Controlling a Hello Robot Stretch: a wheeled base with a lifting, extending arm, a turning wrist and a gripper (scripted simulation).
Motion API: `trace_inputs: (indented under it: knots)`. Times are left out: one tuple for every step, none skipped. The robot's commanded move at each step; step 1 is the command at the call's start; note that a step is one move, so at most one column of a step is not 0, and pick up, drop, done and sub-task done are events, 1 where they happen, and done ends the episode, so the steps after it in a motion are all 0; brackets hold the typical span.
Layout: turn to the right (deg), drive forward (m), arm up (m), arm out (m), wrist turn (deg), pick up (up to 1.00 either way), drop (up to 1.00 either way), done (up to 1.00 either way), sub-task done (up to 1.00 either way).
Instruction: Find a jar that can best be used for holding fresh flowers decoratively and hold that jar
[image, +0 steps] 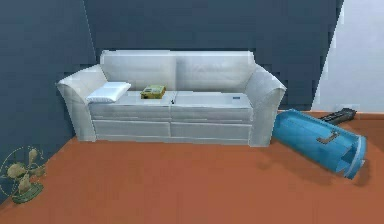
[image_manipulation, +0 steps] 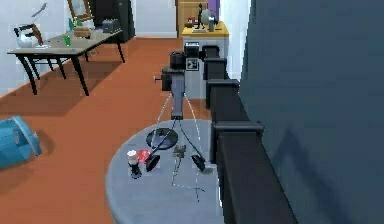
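Note:
No jar stands out by shape. In the arm side view a dark table (image_manipulation: 70, 45) at the far left carries a pale kettle-like thing (image_manipulation: 27, 36), a small green bottle (image_manipulation: 68, 40) and other small items. Dark small objects stand on a wooden cabinet (image_manipulation: 205, 30) at the back. My arm (image_manipulation: 235, 140) runs up from the bottom edge, and the gripper (image_manipulation: 172, 78) shows at its far end over a round grey table. I cannot tell whether it holds anything.
A white sofa (image: 170, 95) stands against the dark blue wall, with a pillow (image: 110, 92) and a small yellowish box (image: 152, 92) on it. A blue barrel-like object (image: 325, 142) lies on the floor right of it, seen again (image_manipulation: 15, 142). A fan (image: 22, 172) stands at the forward view's bottom left.

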Motion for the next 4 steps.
trace_inputs:
  knots:
    - [0.0,0.0,0.0,0.0,45.0,0.0,0.0,0.0,0.0]
    - [0.0,0.0,0.0,0.0,45.0,0.0,0.0,0.0,0.0]
    - [0.0,0.0,0.0,0.0,45.0,0.0,0.0,0.0,0.0]
    - [0.0,0.0,0.0,0.0,18.0,0.0,0.0,0.0,0.0]
